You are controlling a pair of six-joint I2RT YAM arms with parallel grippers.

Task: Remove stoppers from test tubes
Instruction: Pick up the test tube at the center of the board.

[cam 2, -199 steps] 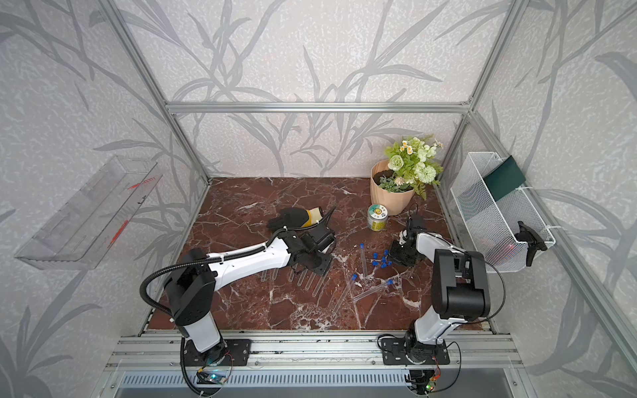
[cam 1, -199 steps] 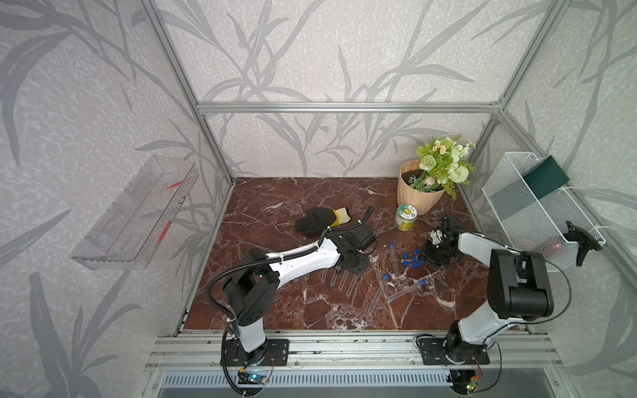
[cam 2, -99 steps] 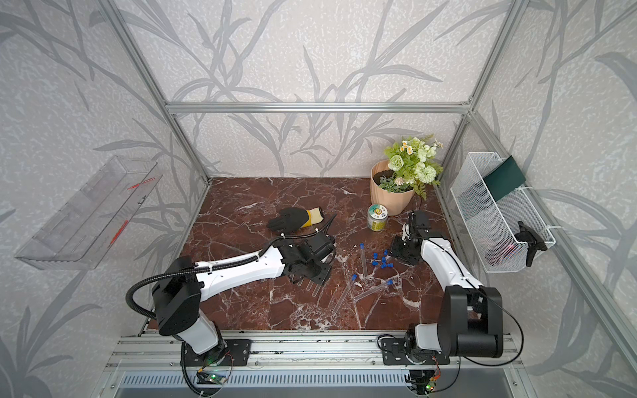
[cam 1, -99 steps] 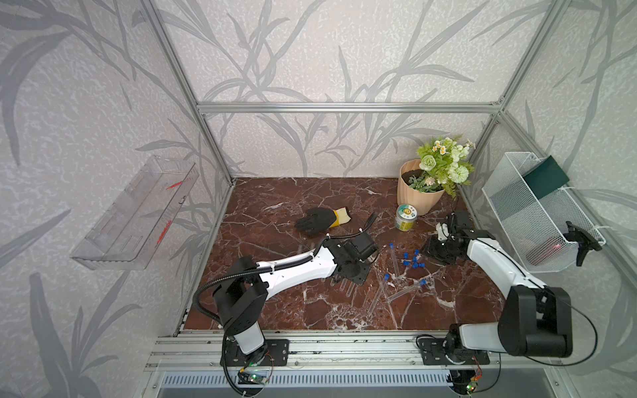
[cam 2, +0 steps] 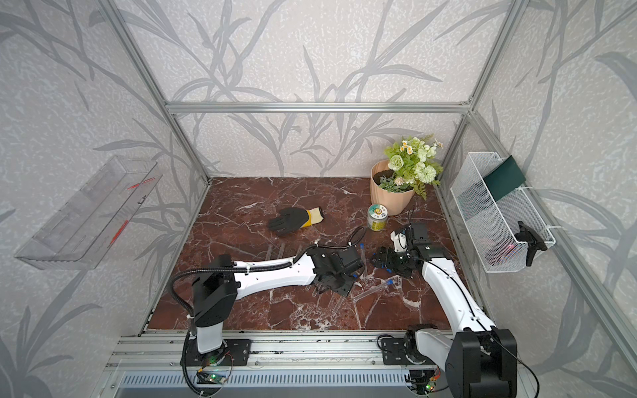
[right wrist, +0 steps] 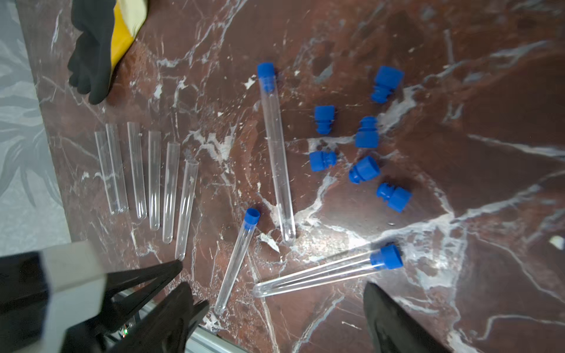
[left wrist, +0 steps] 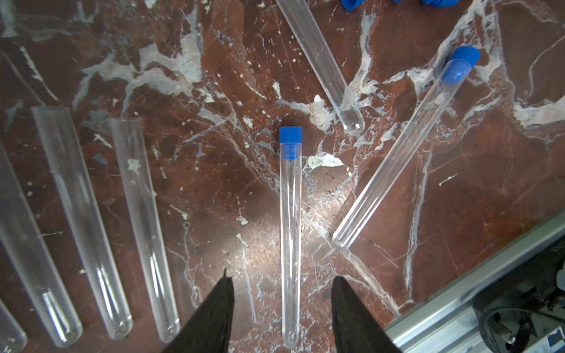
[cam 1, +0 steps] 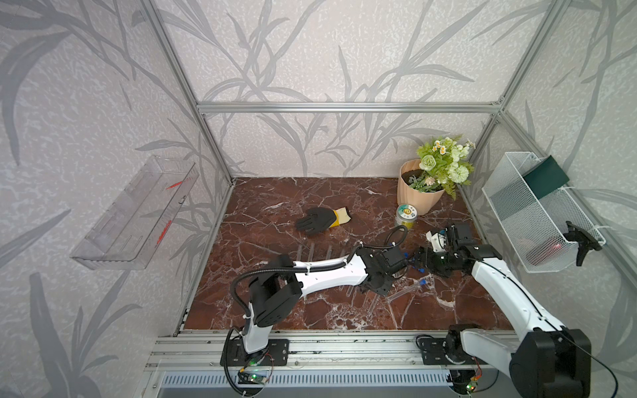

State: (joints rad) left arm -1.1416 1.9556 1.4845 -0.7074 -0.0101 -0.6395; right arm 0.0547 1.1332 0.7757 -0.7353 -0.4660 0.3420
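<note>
Empty, half-open left gripper [left wrist: 281, 277] straddles a stoppered test tube [left wrist: 289, 214], seemingly poised to seize it; right gripper [cam 1: 421, 259] gapes empty.

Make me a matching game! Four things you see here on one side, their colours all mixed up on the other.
Things:
1. glove
2. pot
3. stoppers
4. basket

Colours:
A. blue
B. peach
C. white
D. black and yellow

Pairs: 1-D, 2-B, 3-A, 4-C
</note>
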